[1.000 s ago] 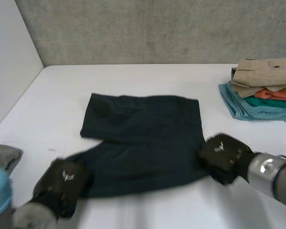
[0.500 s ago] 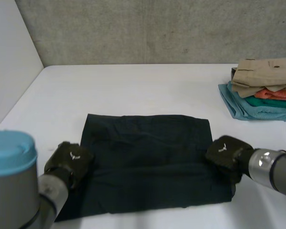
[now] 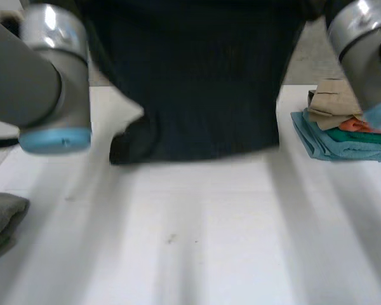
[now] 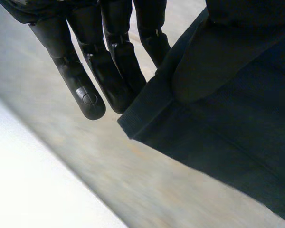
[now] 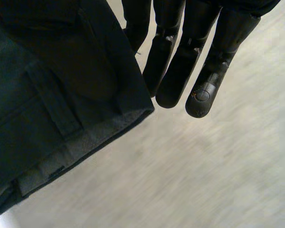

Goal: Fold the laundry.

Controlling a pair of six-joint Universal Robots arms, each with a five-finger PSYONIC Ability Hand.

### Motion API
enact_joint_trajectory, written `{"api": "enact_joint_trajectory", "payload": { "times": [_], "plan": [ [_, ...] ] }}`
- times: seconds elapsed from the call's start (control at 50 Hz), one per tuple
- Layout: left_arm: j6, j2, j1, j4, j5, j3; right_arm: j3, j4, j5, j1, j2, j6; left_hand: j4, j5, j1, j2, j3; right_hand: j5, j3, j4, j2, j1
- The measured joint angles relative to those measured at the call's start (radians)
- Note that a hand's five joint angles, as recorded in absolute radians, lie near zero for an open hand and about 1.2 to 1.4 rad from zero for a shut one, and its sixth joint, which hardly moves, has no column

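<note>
The dark cloth (image 3: 197, 82) hangs in the air as a sheet between the 2 arms. Its top edge is up by the hands and its lower hem is down near the far part of the counter (image 3: 209, 241). I cannot tell whether the hem touches.

The left hand (image 4: 114, 57) has 1 top corner: straight fingers lie behind the cloth, and a thumb-like bulge presses it from the front, so it looks pinched. The right hand (image 5: 213, 66) has the other corner the same way, with straight fingers beside a hemmed edge and the cloth apparently nipped at the thumb side.

Doing this step well, I'd judge, means:
- keeping both corners level and taut so the sheet hangs flat;
- letting the hem land first;
- laying the top edge down toward 6 o'clock in 1 even sweep, with both pinches firm until the cloth rests.

A slack corner would leave a skewed fold.

At 3 o'clock from the cloth sits a stack (image 3: 343, 127) of folded things. It is near enough that the right arm (image 3: 362, 44) should steer clear. A grey cloth (image 3: 3, 216) lies at 8 o'clock, well apart.
</note>
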Motion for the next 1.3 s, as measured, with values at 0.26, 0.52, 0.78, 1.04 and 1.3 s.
{"api": "enact_joint_trajectory", "payload": {
  "times": [0.26,0.52,0.78,1.04,1.3],
  "plan": [
    [-0.060,0.137,-0.007,0.040,-0.013,-0.240,0.179,-0.075,-0.017,-0.001,-0.055,0.026,0.000,0.000,0.000,0.003,0.000,0.000,0.000,0.000,0.000,0.000],
    [-0.213,0.131,-0.062,-0.088,-0.022,-0.689,0.542,-0.052,-0.093,0.000,-0.026,-0.045,0.000,0.000,0.000,0.004,0.000,0.000,0.007,0.000,0.000,0.000],
    [-0.237,0.157,-0.192,-0.356,-0.145,-0.893,0.766,0.283,-0.118,-0.001,-0.051,-0.252,0.000,0.000,0.000,0.004,0.001,0.000,0.012,0.000,0.000,0.000],
    [-0.442,0.213,-0.288,-0.675,-0.142,-0.926,0.959,0.568,-0.115,-0.032,-0.211,-0.471,-0.051,-0.040,-0.027,-0.042,-0.044,0.000,0.012,0.000,0.000,0.000],
    [-0.365,0.227,-0.176,-0.640,-0.100,-0.742,1.078,0.394,-0.137,-0.057,-0.230,-0.486,-0.954,-0.939,-0.880,-0.939,-0.938,0.000,0.012,0.000,0.000,0.000]
  ]
}}
